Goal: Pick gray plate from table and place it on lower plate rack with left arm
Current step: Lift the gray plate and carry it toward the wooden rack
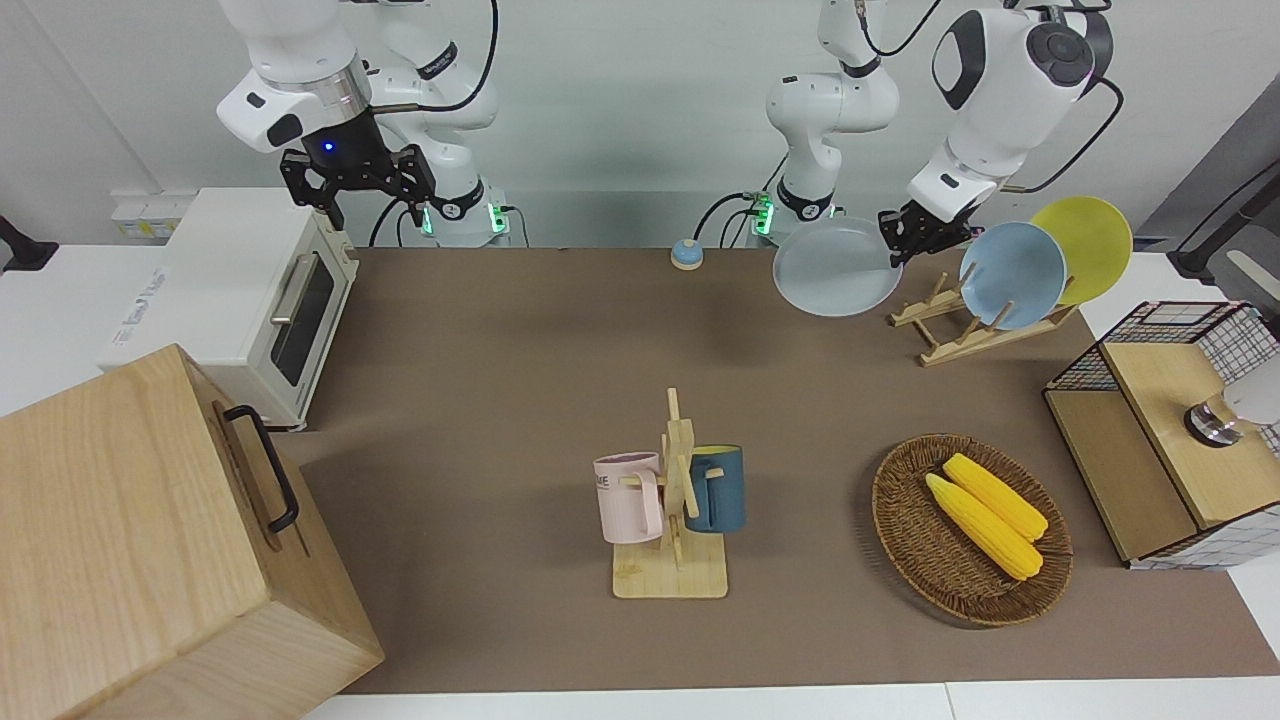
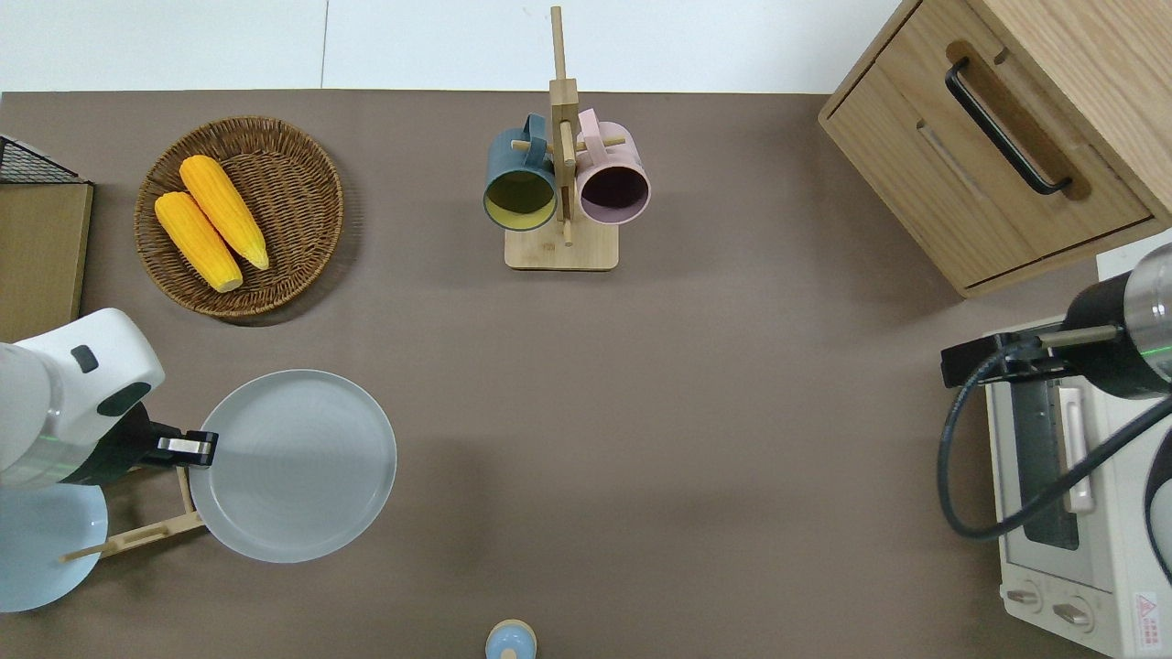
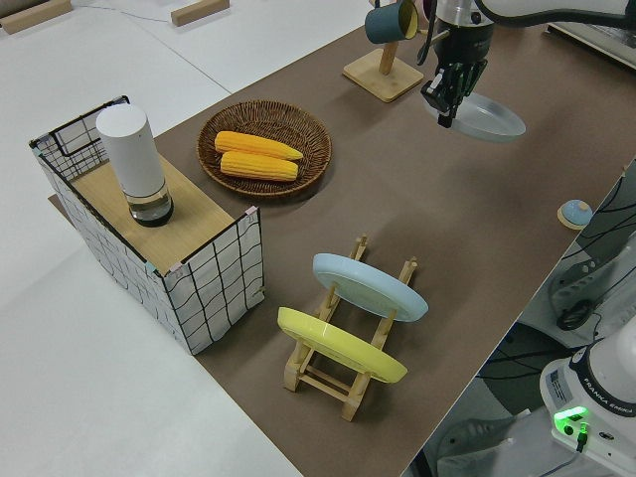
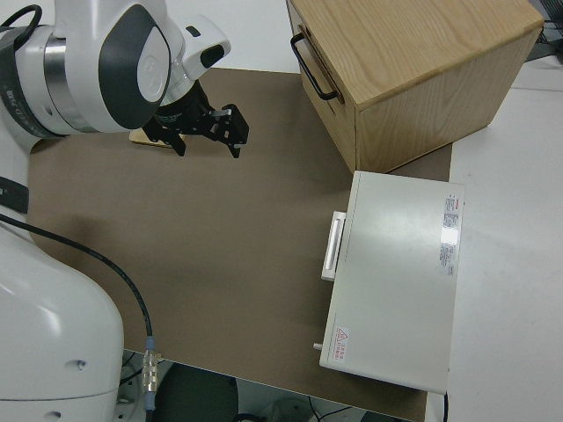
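So the left gripper [image 1: 908, 236] has its fingers pinched on the rim of the gray plate [image 1: 836, 268], a smooth round disc with a low raised edge, held up in the air roughly flat and face up. It hangs over the brown table [image 1: 520, 400] just beside the empty low end of the lower plate rack [image 1: 960, 335], a slanted light-wood thing with pegs holding a blue plate [image 1: 1012, 275] and a yellow plate [image 1: 1090, 245] on edge. Right arm is parked, right gripper [image 1: 350, 185] spread open

A pale gray plate [image 1: 836, 267] is seen against the brown table mat [image 1: 520, 380], while a sky-blue plate [image 1: 1012, 275] and a yellow plate [image 1: 1090, 245] are set in the light-wood rack [image 1: 960, 330]. Two yellow corn cobs [image 1: 985, 515] are shown in a dark brown woven basket [image 1: 905, 540]. A pink mug [image 1: 628, 497] and a dark blue mug [image 1: 716, 488] with a yellow-green inside are hung on the pale wooden mug tree [image 1: 672, 570].
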Controlling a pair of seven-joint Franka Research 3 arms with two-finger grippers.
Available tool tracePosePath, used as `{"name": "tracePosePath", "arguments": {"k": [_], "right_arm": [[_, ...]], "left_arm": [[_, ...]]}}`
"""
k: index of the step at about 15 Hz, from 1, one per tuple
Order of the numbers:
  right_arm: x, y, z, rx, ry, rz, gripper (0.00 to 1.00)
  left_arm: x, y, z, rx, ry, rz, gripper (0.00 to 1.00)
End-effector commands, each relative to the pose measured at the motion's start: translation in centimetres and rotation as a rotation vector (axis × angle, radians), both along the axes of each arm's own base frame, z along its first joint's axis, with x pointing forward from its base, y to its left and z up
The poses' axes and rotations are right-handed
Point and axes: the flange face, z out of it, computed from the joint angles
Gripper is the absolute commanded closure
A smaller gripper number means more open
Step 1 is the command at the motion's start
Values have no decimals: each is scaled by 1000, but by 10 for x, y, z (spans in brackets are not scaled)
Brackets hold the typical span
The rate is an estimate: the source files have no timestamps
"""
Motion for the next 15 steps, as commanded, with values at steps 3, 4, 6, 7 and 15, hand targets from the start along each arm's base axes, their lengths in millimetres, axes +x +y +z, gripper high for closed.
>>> {"name": "tracePosePath", "arguments": {"k": [3,4,6,7,15], "right_arm": [[-3,1,3,6,7,1,13],[-3,1,3,6,7,0,11],[-3,1,3,6,7,1,11],[-3,1,3,6,7,0,13],[-2,0,3,6,7,-2,13]], "left_arm": [[-3,26,22,135,4,139,1000],[-3,32,29,164,-2,162,1000],[-4,54,39,215,-9,236,1000],[-5,63,40,240,-12,270,1000],[-21,93,73,502,-115,485,1000]]}}
